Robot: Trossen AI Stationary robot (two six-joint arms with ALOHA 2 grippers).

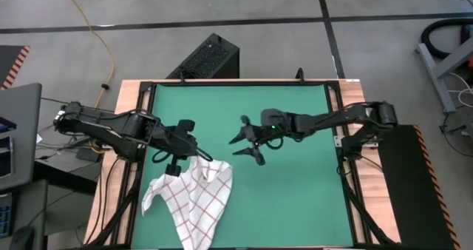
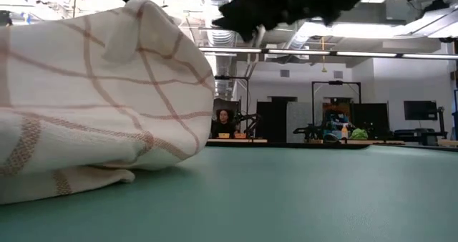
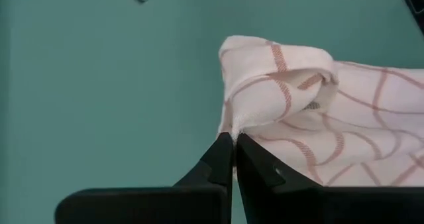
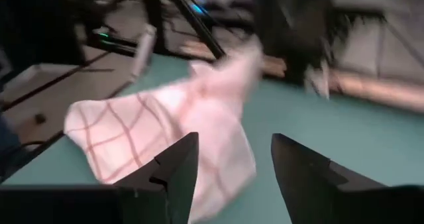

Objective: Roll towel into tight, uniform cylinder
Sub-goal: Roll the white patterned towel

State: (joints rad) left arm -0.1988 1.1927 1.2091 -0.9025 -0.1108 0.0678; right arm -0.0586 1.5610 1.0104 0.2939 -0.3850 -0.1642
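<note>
Both fingers of left pincer (image 3: 233,141) pinch towel (image 3: 311,111); right pincer (image 1: 245,146) gapes empty.

Bare green mat (image 1: 295,198) lies open at right; the heaped towel (image 1: 191,198) blocks the near-left corner.

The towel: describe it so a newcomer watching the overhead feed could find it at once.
Start at the green mat that covers the table and look to its near-left part. The towel lies there in a crumpled heap, one edge pinched in the shut jaws of the left gripper. It is the only cloth there: white with thin red-brown grid lines.
</note>
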